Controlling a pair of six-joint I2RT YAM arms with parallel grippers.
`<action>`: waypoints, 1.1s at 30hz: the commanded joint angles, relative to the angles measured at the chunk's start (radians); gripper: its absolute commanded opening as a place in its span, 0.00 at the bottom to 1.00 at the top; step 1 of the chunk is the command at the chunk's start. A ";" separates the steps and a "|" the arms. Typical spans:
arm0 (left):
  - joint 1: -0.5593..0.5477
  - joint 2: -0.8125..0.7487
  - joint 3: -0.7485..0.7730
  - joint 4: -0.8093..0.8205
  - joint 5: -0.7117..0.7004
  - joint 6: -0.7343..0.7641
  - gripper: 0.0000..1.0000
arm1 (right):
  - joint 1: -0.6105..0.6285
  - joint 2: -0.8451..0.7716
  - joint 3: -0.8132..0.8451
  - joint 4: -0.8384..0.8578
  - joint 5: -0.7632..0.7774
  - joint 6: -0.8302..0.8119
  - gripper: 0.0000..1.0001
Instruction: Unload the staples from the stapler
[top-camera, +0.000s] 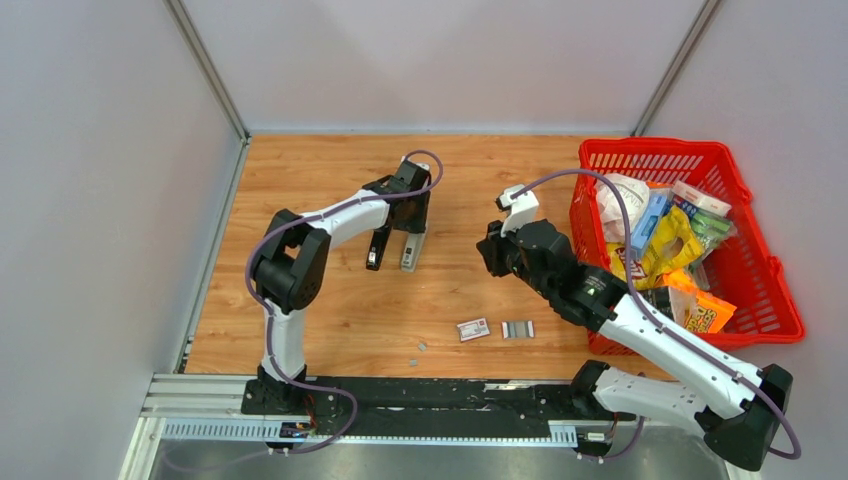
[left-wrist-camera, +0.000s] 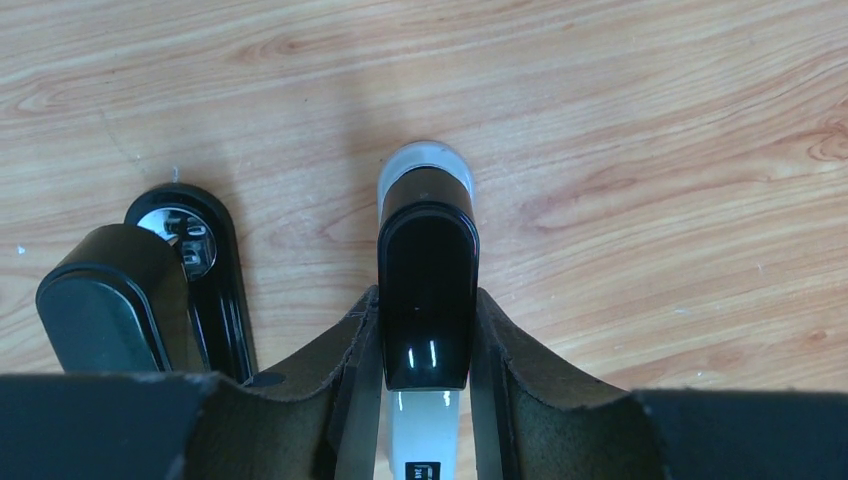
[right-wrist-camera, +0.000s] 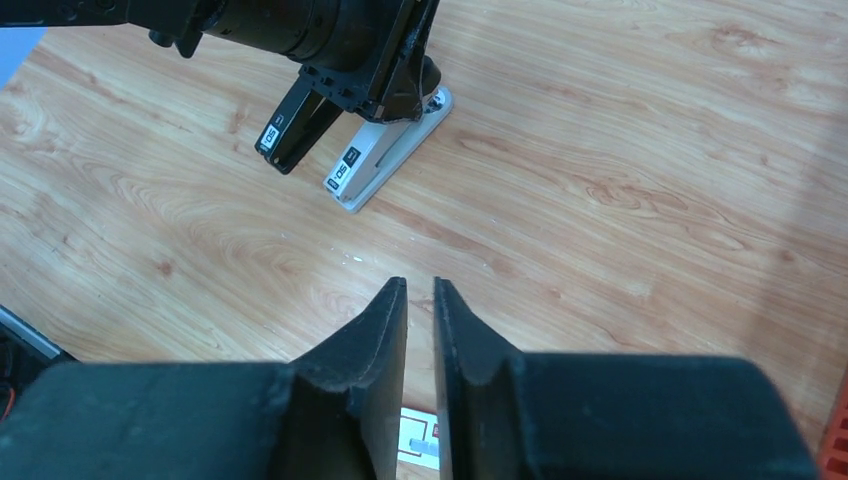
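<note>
left hand (left-wrist-camera: 424, 312) gripping stapler (right-wrist-camera: 385, 160), staples (top-camera: 517, 329) near front edge

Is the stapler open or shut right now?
Shut. There are two separate staplers, one black and one grey-white, with the left gripper clamping the grey-white one.

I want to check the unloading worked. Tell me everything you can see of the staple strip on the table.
The staples are a short, flat, silvery-grey strip, ribbed, metal by its look. It lies flat on the wooden table near the front edge, out of the stapler, just right of a small white-and-red box with a gap between them. Only the table touches it.
</note>
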 joint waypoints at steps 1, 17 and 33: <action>0.001 -0.090 0.018 -0.034 -0.017 0.027 0.19 | -0.003 -0.010 0.010 0.006 -0.010 0.020 0.25; 0.001 -0.302 0.000 -0.066 -0.056 0.063 0.57 | -0.001 -0.012 0.027 -0.071 -0.025 0.033 0.56; -0.090 -0.744 -0.373 -0.054 0.081 0.006 0.55 | -0.001 0.008 -0.046 -0.201 -0.090 0.161 0.61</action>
